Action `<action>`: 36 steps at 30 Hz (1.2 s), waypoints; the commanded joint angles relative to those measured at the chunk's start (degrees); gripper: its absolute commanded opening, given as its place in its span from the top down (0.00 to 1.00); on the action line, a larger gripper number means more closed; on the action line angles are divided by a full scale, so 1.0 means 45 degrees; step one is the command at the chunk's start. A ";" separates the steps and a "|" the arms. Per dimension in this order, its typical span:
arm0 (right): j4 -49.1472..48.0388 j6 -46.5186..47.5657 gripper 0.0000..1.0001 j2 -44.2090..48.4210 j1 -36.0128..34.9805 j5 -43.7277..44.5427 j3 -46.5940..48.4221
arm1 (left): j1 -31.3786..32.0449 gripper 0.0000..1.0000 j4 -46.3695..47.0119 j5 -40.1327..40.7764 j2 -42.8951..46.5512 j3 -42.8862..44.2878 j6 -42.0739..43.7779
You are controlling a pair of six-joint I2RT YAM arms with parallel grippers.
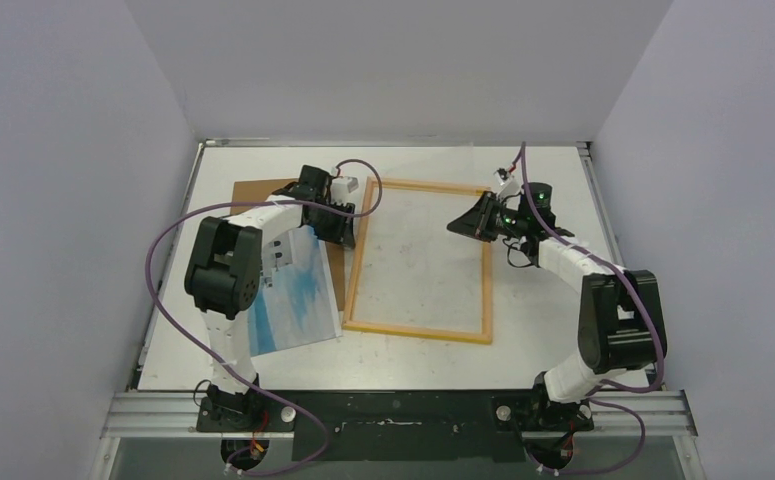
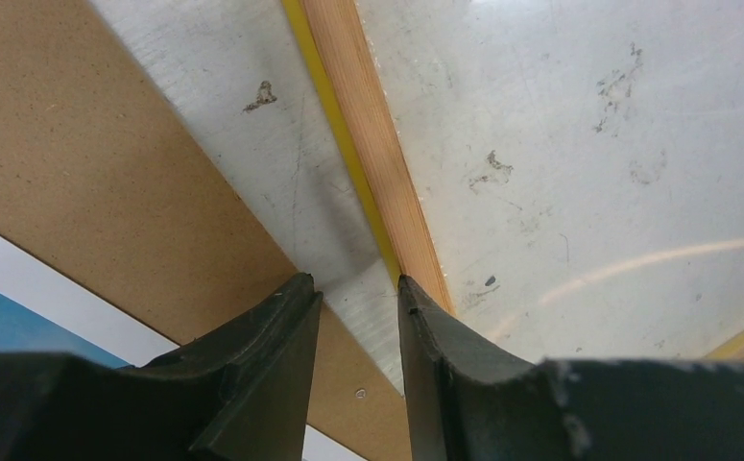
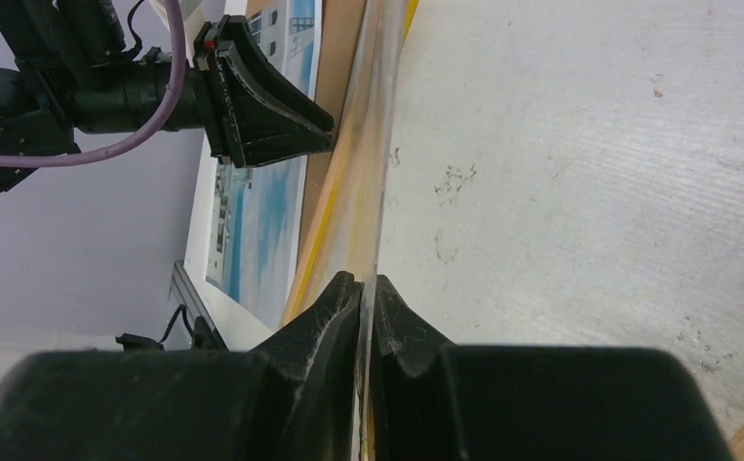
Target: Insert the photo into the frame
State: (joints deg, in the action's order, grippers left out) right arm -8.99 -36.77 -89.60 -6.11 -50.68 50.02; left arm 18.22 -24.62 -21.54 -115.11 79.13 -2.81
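Observation:
The frame (image 1: pixel 418 333) lies flat mid-table with its pale wood back up; its yellow edge shows along the rail (image 2: pixel 372 134). The photo (image 1: pixel 298 295), blue and white, lies picture side up to the frame's left, partly under my left arm, and shows as a blue corner (image 2: pixel 3 317). My left gripper (image 1: pixel 348 235) hovers low at the frame's left rail. Its jaws (image 2: pixel 356 280) are open, the right fingertip against the rail, nothing between them. My right gripper (image 1: pixel 455 226) is over the frame's right part, shut (image 3: pixel 368 279) on a thin clear sheet (image 3: pixel 379 173) seen edge-on.
A brown fibreboard backing panel (image 1: pixel 263 190) lies at the back left, partly under the photo and close to the frame's left rail (image 2: pixel 80 163). White walls close the table on three sides. A metal rail (image 1: pixel 403 405) runs along the near edge.

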 commanded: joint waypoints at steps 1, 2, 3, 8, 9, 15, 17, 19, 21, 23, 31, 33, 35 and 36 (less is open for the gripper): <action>-0.1171 -0.0334 0.93 -0.0268 -0.0089 -0.0136 0.0216 | -0.0242 0.66 0.0173 -0.0559 -0.0070 0.0392 -0.0343; -0.1117 -0.0386 0.93 -0.0392 -0.0095 -0.0017 0.0213 | -0.0279 0.66 0.0178 -0.0606 -0.0070 0.0372 -0.0351; -0.1123 -0.0442 0.93 -0.0517 -0.0098 0.0071 0.0203 | -0.0302 0.67 0.0178 -0.0607 -0.0060 0.0360 -0.0352; -0.1250 -0.0717 0.93 -0.1155 -0.0089 0.0330 0.0173 | -0.0307 0.68 0.0179 -0.0667 -0.0079 0.0297 -0.0219; -0.1286 -0.0715 0.93 -0.1252 -0.0088 0.0337 0.0183 | -0.0317 0.68 0.0169 -0.0683 -0.0093 0.0270 -0.0206; -0.1447 -0.0657 0.93 -0.1624 -0.0073 0.0307 0.0184 | -0.0297 0.70 0.0178 -0.0771 -0.0109 0.0184 -0.0066; -0.1476 -0.0627 0.93 -0.1729 -0.0072 0.0285 0.0146 | -0.0298 0.70 0.0166 -0.0781 -0.0116 0.0175 -0.0023; -0.1557 -0.0635 0.93 -0.1830 -0.0050 0.0285 0.0083 | -0.0298 0.70 0.0135 -0.0793 -0.0136 0.0189 0.0016; -0.1693 -0.0687 0.93 -0.1898 -0.0052 0.0308 0.0014 | -0.0298 0.71 0.0106 -0.0817 -0.0161 0.0211 0.0055; -0.1702 -0.0695 0.93 -0.1968 -0.0049 0.0402 -0.0031 | -0.0291 0.72 0.0137 -0.0871 -0.0172 0.0192 0.0061; -0.1847 -0.0823 0.93 -0.2172 -0.0068 0.0751 -0.0312 | -0.0289 0.72 0.0003 -0.0906 -0.0206 0.0271 0.0097; -0.1606 -0.0724 0.93 -0.2225 -0.0073 0.0897 -0.0286 | -0.0288 0.73 0.0003 -0.0930 -0.0201 0.0278 0.0114; -0.1174 -0.0539 0.93 -0.2288 -0.0068 0.1142 -0.0160 | -0.0286 0.73 0.0003 -0.0936 -0.0185 0.0269 0.0126; -0.0932 -0.0463 0.93 -0.2338 -0.0068 0.1244 -0.0083 | -0.0297 0.73 -0.0002 -0.0914 -0.0170 0.0255 0.0135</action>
State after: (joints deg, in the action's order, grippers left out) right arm -13.26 -40.60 -99.50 -6.09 -47.20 48.66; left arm 17.06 -24.69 -24.49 -115.46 79.13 -3.33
